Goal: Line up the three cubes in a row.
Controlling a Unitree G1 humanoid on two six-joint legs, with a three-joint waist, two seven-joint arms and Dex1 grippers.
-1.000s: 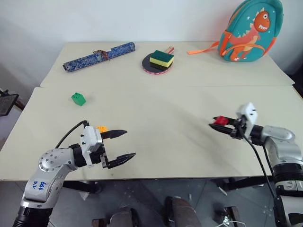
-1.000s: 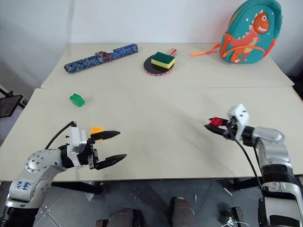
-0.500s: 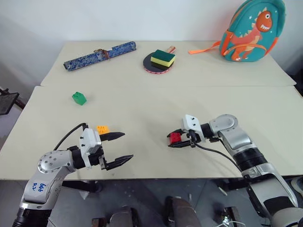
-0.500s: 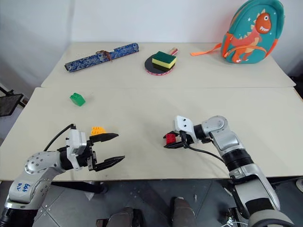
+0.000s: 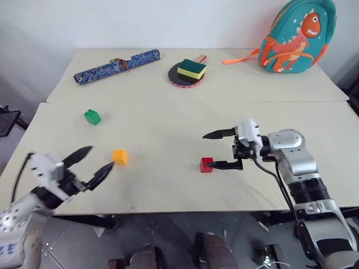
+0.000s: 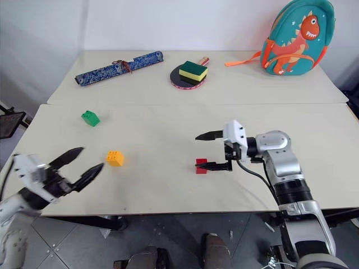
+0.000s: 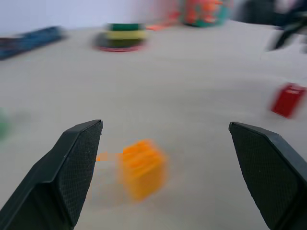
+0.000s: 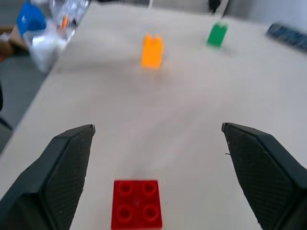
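Three cubes sit apart on the near table (image 5: 168, 129). The green cube (image 5: 92, 116) is far left, the yellow-orange cube (image 5: 119, 157) lies nearer the front, and the red cube (image 5: 206, 165) rests mid-table. My right gripper (image 5: 210, 150) is open and points left, one finger just above and beside the red cube and the other higher; the right wrist view shows the red cube (image 8: 136, 211) between and below the fingers, untouched. My left gripper (image 5: 101, 158) is open at the front left, just left of the yellow-orange cube (image 7: 142, 167) and clear of it.
On the far table lie a rolled blue mat (image 5: 116, 66), a yellow-green sponge (image 5: 191, 70) on a round paddle, and a teal dinosaur backpack (image 5: 295, 35). A seam divides the two tables. The front table edge runs just below both grippers.
My right gripper swung in from the right with the red cube, left it on the table and opened. My left arm pulled off to the left, away from the yellow-orange cube.
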